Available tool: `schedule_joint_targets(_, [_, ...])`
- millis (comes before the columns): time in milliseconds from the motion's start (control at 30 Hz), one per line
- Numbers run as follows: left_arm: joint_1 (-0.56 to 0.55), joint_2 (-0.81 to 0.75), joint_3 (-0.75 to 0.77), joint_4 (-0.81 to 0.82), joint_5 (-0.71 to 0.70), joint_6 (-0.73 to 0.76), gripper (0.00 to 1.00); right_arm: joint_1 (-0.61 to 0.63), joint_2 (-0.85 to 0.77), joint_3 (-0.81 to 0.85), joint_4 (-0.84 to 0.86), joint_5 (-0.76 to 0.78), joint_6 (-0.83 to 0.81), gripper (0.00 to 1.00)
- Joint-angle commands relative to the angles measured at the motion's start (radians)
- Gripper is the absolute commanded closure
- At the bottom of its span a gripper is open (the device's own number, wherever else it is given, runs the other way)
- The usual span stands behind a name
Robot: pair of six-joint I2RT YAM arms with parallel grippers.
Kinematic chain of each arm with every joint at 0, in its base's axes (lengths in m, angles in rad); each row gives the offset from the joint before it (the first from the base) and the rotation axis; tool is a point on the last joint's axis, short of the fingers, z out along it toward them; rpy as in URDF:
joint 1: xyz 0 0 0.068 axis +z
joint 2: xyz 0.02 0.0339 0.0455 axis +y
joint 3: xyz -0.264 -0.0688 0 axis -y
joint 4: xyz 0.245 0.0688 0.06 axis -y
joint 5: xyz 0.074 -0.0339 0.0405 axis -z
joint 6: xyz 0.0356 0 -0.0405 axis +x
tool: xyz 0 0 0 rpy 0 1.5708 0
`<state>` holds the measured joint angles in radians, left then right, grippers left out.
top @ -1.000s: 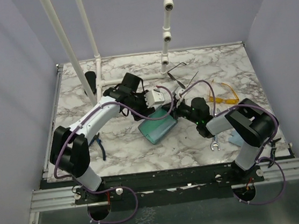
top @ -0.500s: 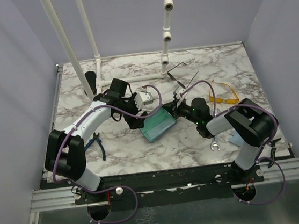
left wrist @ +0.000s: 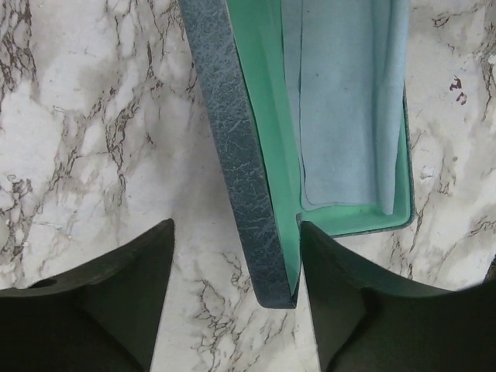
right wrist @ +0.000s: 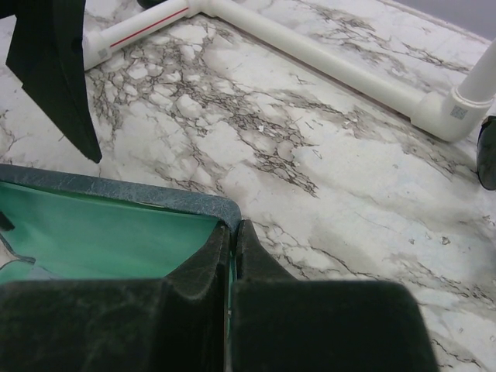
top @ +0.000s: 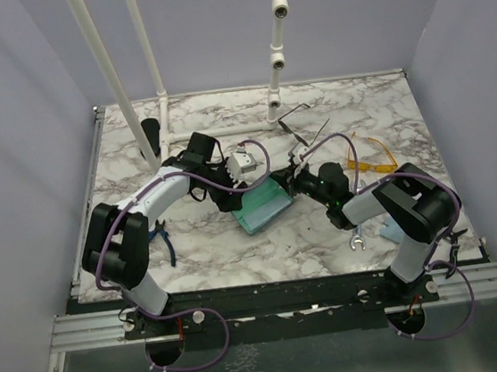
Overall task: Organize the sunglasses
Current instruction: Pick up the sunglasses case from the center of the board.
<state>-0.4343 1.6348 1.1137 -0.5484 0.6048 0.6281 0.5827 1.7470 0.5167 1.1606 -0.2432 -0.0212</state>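
Your left hand (left wrist: 234,232) is closing on the case's edge; the case (top: 264,207) lies open, right hand (right wrist: 234,232) clenched on its rim, ready for sunglasses (top: 300,123).

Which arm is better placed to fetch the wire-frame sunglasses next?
Probably left: the left claw stands open at the edge of the blue-grey case, gripping nothing. The right claw is shut on its rim, steadying it, though the wire-frame sunglasses lie nearer its side.
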Motion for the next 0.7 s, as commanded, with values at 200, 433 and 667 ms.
schedule_joint_targets(200, [-0.008, 0.014, -0.009, 0.025, 0.008, 0.006, 0.63, 0.004, 0.02, -0.006, 0.073, 0.015, 0.018, 0.99])
schedule_joint_targets(433, [-0.023, 0.006, -0.017, 0.025, -0.016, 0.017, 0.83, 0.005, 0.041, 0.009, 0.086, 0.009, 0.019, 1.0])
schedule_joint_targets(667, [-0.067, -0.039, -0.003, 0.069, -0.152, 0.047, 1.0, 0.004, 0.04, 0.024, 0.062, 0.005, 0.045, 0.96])
